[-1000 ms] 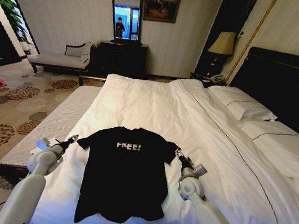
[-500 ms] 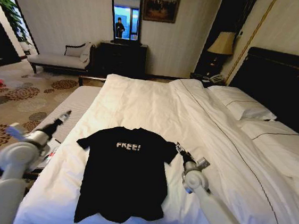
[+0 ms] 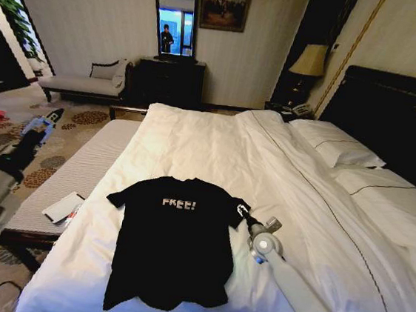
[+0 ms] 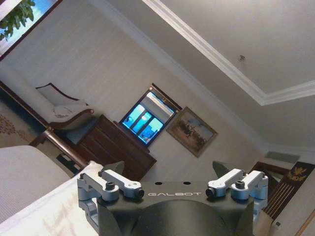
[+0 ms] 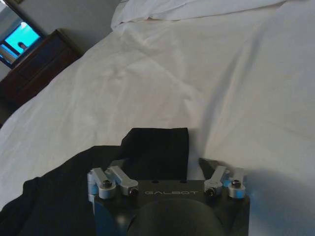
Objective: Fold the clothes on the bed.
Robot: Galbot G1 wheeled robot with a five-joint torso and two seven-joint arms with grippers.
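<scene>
On the bed (image 3: 216,146), black T-shirt (image 3: 173,238) lies flat.

Hotel bedroom, as I see it from the head camera.
Striped pale walls; floral carpet (image 3: 16,143); dark dresser (image 3: 170,81) under mirror (image 3: 174,20); chaise longue (image 3: 86,80); bedside lamp (image 3: 309,61).

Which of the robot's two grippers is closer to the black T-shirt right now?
The right. The right gripper sits open at the sleeve of the black T-shirt on the bed. The left gripper is open too, raised well off to the shirt's side, over the carpet.
</scene>
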